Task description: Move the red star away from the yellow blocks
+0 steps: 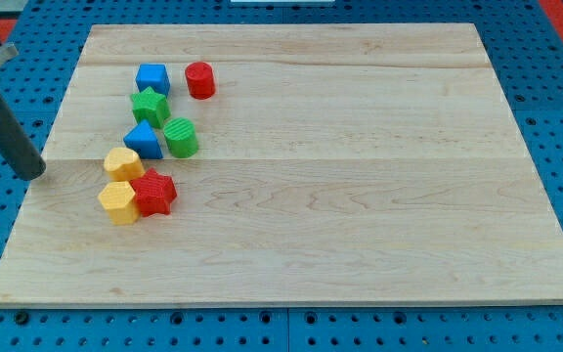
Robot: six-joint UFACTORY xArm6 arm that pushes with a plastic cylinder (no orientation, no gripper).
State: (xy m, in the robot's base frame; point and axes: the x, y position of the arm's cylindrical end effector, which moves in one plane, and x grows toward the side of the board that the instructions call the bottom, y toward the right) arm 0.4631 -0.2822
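Resting my tip (35, 172) at bench (360, 196) left edge; no jaws, rod only, holding nothing. Red star (153, 192) lies toward view's right, touching both yellow blocks (121, 182), which sit between. Approach needs detour.

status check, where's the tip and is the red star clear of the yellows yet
My tip at board's left edge, left of the cluster, touching nothing. Red star pressed against both yellow blocks. The yellows lie between tip and star.
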